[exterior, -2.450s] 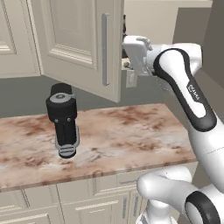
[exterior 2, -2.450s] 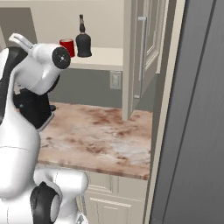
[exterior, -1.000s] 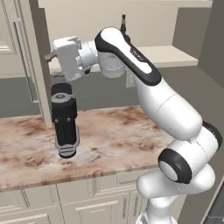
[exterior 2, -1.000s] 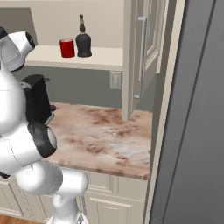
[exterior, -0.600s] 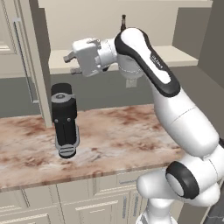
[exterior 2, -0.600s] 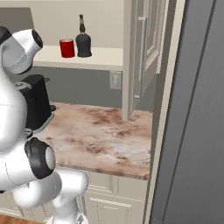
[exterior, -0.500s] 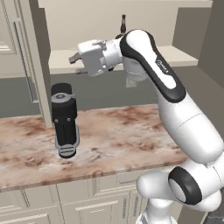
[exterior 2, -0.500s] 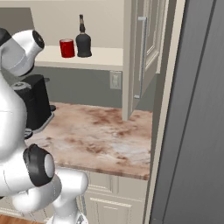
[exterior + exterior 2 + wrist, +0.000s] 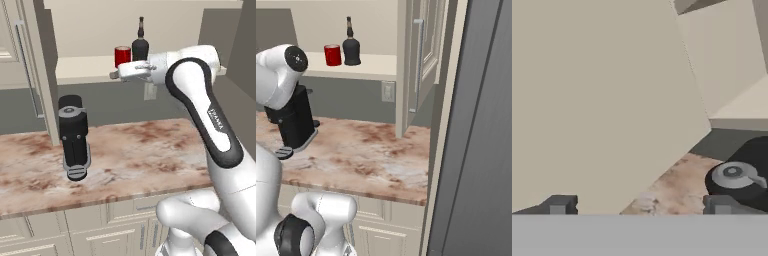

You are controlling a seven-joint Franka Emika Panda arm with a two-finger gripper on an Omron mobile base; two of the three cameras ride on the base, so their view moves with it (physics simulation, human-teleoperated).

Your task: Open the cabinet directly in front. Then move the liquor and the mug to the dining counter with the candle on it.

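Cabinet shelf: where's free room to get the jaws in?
Bare shelf lies right of the liquor, up to the open door, and left of the mug. Mug and liquor stand close together, a tight gap.

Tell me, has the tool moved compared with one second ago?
Yes. In the left base view the open tool has swung to the right, from beside the cream cabinet door to just below the small bright-red mug on the beige shelf.

Arm swung right, pincer (image 9: 116, 75) now at shelf front by mug (image 9: 122, 55).
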